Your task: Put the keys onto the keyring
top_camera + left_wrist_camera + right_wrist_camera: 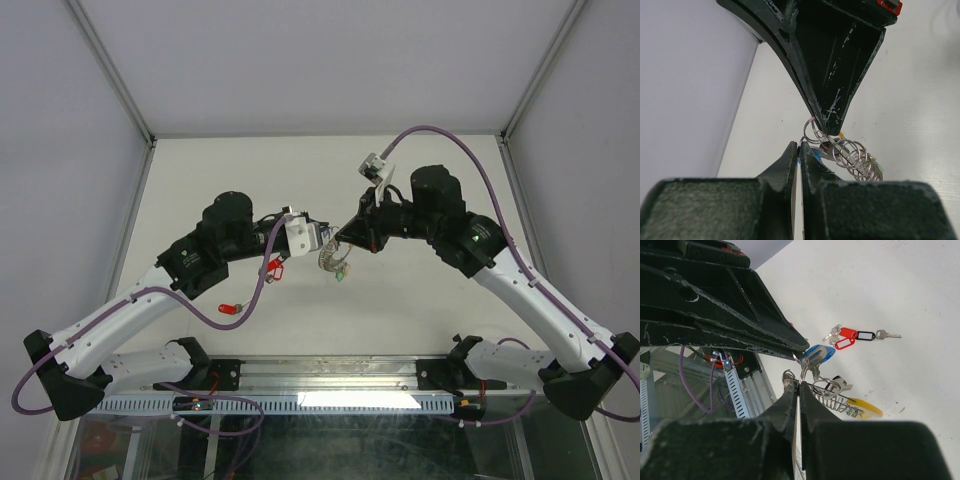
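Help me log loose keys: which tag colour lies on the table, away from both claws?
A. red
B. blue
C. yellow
A: the red tags lie on the table beside loose keys, while the blue tag and yellow tag hang in the held bunch.

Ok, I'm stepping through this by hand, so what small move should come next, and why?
Probably open the right gripper to let go of the keyring and let the left gripper keep still and hold on: both are shut, tip to tip, with key and ring already meeting.
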